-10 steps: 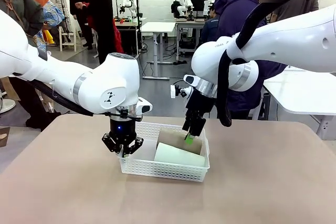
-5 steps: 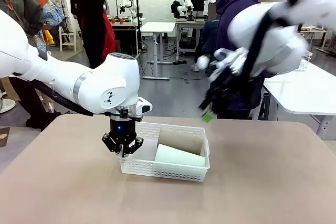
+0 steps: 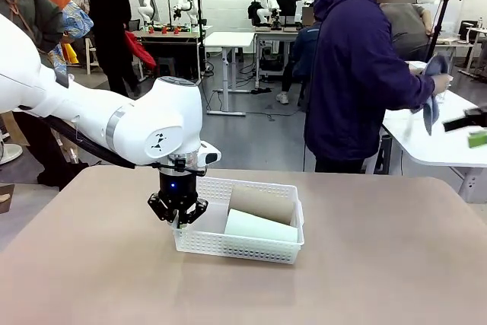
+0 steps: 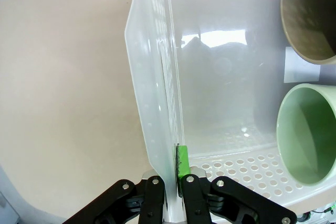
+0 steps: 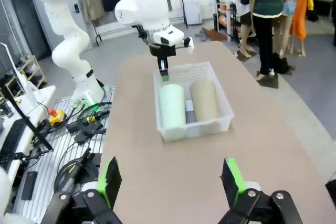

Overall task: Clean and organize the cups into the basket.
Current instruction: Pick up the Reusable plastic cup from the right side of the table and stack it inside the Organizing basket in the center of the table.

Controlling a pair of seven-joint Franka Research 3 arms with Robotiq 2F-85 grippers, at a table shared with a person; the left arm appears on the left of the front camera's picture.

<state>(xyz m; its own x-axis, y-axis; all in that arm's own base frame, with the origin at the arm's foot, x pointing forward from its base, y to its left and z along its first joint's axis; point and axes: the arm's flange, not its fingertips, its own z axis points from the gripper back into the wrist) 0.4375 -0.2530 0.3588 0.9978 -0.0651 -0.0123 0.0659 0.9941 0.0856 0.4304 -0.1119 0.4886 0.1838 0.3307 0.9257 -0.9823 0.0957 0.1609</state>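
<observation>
First, from the front: finds the left gripper (image 3: pixel 177 217) clamped shut on the wall of the basket (image 3: pixel 251 247) at its 9 o'clock end. Finds both cups lying on their sides inside, slightly apart: the brown cup (image 3: pixel 262 203) at 12 o'clock, the mint cup (image 3: pixel 259 226) at 6 o'clock. Puts the basket in the middle of the table (image 3: pixel 380 264). Has a person (image 3: pixel 358 74) standing past the far edge at 1 o'clock, cloth (image 3: pixel 432 106) in hand.

Next, along the left wrist: shows the left gripper (image 4: pixel 172 171) closed flat on the basket (image 4: pixel 149 77) wall, one green pad (image 4: pixel 182 162) pressed to its inner face. Places the open cup mouths at 3 o'clock, brown cup (image 4: pixel 310 24) above mint cup (image 4: pixel 304 129), and bare table (image 4: pixel 63 77) at 9 o'clock.

Lastly, along the right wrist: shows the right gripper (image 5: pixel 172 182) spread wide, holding nothing, high over the table (image 5: pixel 273 156). Places the basket (image 5: pixel 197 128) at 12 o'clock, well apart, mint cup (image 5: pixel 172 106) at 9 o'clock of the brown cup (image 5: pixel 205 99), left gripper (image 5: pixel 164 74) pinching the far end.
</observation>
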